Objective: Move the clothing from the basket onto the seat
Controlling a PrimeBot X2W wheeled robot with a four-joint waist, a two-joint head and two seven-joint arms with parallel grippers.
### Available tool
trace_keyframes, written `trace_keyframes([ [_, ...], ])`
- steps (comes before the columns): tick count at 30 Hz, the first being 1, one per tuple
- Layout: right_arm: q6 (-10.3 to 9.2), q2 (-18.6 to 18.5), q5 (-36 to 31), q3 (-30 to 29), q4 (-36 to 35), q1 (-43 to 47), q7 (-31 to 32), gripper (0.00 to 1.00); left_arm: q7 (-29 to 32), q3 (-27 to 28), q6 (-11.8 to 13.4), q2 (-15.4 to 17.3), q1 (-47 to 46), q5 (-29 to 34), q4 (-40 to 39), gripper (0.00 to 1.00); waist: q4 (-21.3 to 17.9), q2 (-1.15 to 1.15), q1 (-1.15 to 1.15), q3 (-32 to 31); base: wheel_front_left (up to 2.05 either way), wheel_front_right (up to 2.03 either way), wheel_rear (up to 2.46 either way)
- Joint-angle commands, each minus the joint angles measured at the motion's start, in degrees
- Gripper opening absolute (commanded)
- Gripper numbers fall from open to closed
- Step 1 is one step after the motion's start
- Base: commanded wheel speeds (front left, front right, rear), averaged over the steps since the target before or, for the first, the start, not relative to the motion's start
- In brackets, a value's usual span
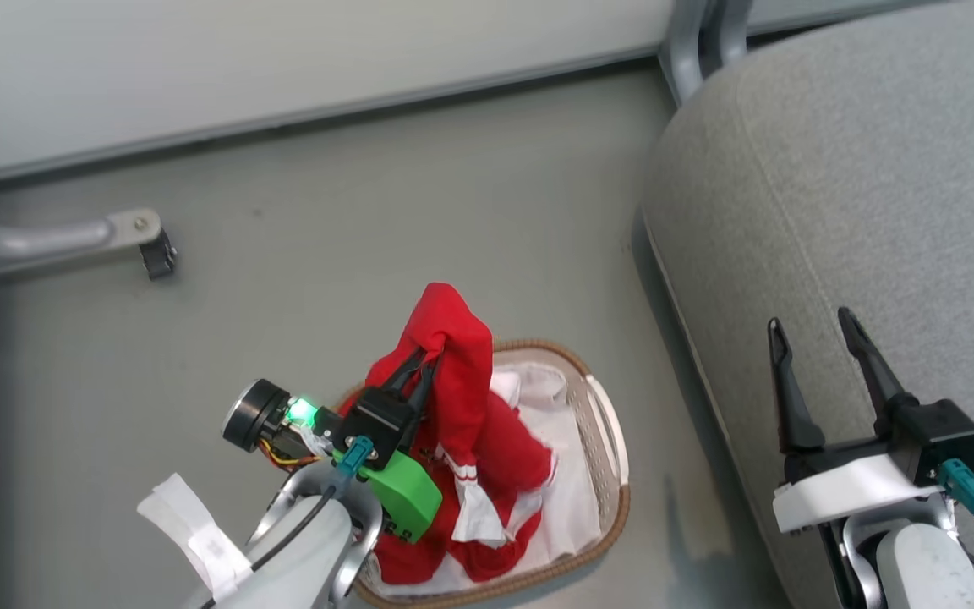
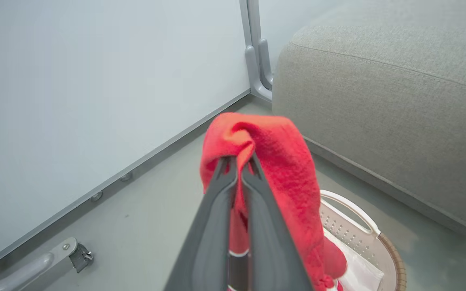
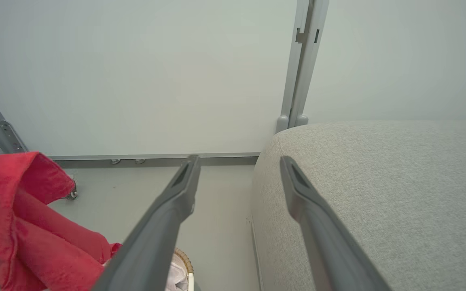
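Grey floor [image 1: 369, 211] runs to a pale wall [image 1: 284, 51] at the far side, the grey seat [image 1: 876, 169] fills the right, and the basket [image 1: 593, 423] stands on the floor just left of it. The clothing [image 1: 462, 338] is red with white striped trim; the left fingers [image 1: 411, 376] pinch a fold tight and hold it above the basket, the rest trailing into the white liner [image 1: 571, 499]. The right fingers [image 1: 787, 389] stand wide apart, holding nothing, over the seat's near edge.
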Motion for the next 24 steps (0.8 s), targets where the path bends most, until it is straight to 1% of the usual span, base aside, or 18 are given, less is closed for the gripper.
trace_keyframes([
  [1, -0.06, -0.2, -0.4, 0.3, 0.2, 1.4, -0.1, 1.0, 0.3, 0.2, -0.5, 0.5, -1.1, -0.2, -0.5, 0.0, 1.7, 0.0, 0.01, -8.8, 0.0, 0.0, 0.0],
  [3, -0.06, -0.2, -0.4, 0.8, 0.4, 2.1, -0.1, 1.0, 1.3, 0.1, -0.8, 1.5, -3.1, 0.5, -0.9, 0.0, 1.8, 0.0, 0.01, -10.3, 0.0, 0.0, 0.0],
  [7, -0.06, -0.2, -0.6, 1.7, 0.7, 2.9, -0.1, 1.0, 4.2, -0.3, -2.0, 2.3, -6.8, 1.3, -2.4, 0.0, 2.0, 0.0, 0.01, -12.6, 0.0, 0.0, 0.0],
  [12, -0.06, -0.2, -0.6, 3.4, 0.8, 2.8, -0.1, 1.0, 8.1, -0.1, -3.6, 3.6, -12.4, 1.8, -4.5, 0.0, 1.9, 0.0, 0.01, -13.8, 0.0, 0.0, 0.0],
  [20, -0.06, -0.2, 0.3, 7.8, 0.4, -1.0, -0.1, 1.0, 12.7, 1.5, -5.4, 4.7, -19.8, 0.3, -6.0, 0.0, 0.8, 0.0, 0.01, -13.8, 0.0, 0.0, 0.0],
  [24, -0.06, -0.2, 1.4, 12.1, 0.2, -4.5, -0.1, 1.0, 13.9, 2.1, -5.6, 5.0, -22.7, 0.0, -6.1, 0.0, 0.3, 0.0, 0.01, -13.4, 0.0, 0.0, 0.0],
])
